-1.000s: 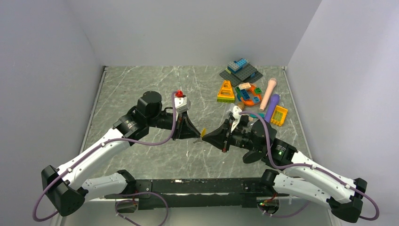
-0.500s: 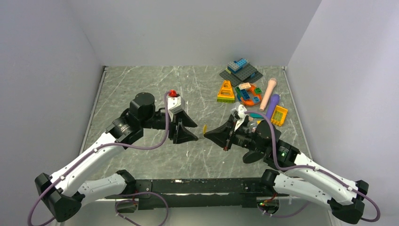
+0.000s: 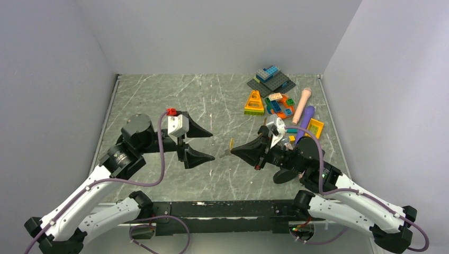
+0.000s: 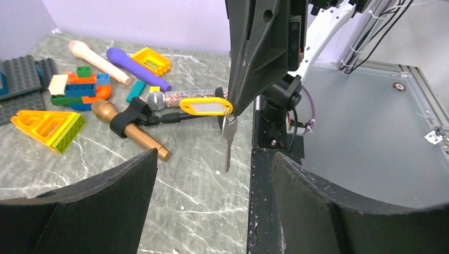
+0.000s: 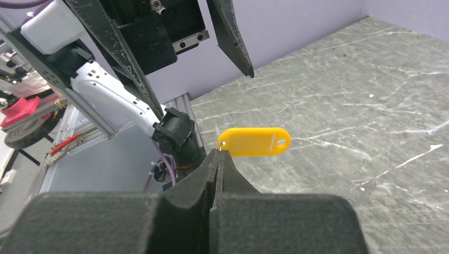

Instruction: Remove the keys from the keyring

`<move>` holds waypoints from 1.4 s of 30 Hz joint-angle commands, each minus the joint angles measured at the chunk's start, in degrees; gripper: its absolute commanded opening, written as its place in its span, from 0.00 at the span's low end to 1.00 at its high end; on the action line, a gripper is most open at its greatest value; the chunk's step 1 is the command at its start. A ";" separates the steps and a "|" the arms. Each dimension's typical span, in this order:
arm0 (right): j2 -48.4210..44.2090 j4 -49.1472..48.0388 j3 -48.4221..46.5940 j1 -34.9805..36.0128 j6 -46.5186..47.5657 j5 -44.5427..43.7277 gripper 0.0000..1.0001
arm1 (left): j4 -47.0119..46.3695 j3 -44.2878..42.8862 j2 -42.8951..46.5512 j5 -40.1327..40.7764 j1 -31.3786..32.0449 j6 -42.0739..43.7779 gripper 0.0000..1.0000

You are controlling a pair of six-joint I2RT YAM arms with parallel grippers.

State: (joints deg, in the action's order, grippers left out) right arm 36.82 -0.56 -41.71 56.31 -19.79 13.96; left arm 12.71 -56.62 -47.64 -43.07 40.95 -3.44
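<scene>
Keyring (image 4: 227,113) is up in the air over the middle of the tabletop (image 3: 159,100), pinched in the right gripper (image 3: 233,150), which is clamped tight on it. Left gripper (image 3: 212,146) faces it, jaws spread wide with nothing in them, not touching anything. Toy pile (image 3: 280,100) sits in the far right corner. Yellow tag (image 4: 205,106) sticks out sideways, and the silver key (image 4: 228,145) dangles straight down below.

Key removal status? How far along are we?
Done: nothing yet. The key hangs with the yellow tag from the keyring, barely visible, pinched in the right gripper's shut tips. In hand: right gripper holds that bunch above the table; left gripper is open, empty, apart. Left: getting the key off.
</scene>
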 commanded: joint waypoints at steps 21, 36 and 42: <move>3.35 -11.94 -3.40 0.38 -1.22 6.72 0.00 | -3.75 -0.01 -2.76 -7.58 0.42 1.27 0.73; 4.49 -12.86 -2.68 0.40 -1.30 7.15 0.00 | -3.31 -0.49 -4.67 -9.14 1.24 1.00 0.42; 5.45 -13.50 -2.65 0.46 -1.52 7.38 0.00 | -2.96 -0.90 -5.10 -8.38 1.24 0.74 0.29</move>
State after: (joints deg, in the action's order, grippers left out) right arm 41.78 -10.55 -42.59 56.36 -20.80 20.12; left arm 10.61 -55.51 -52.38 -50.68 41.91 -2.74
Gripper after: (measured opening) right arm 0.009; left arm 0.321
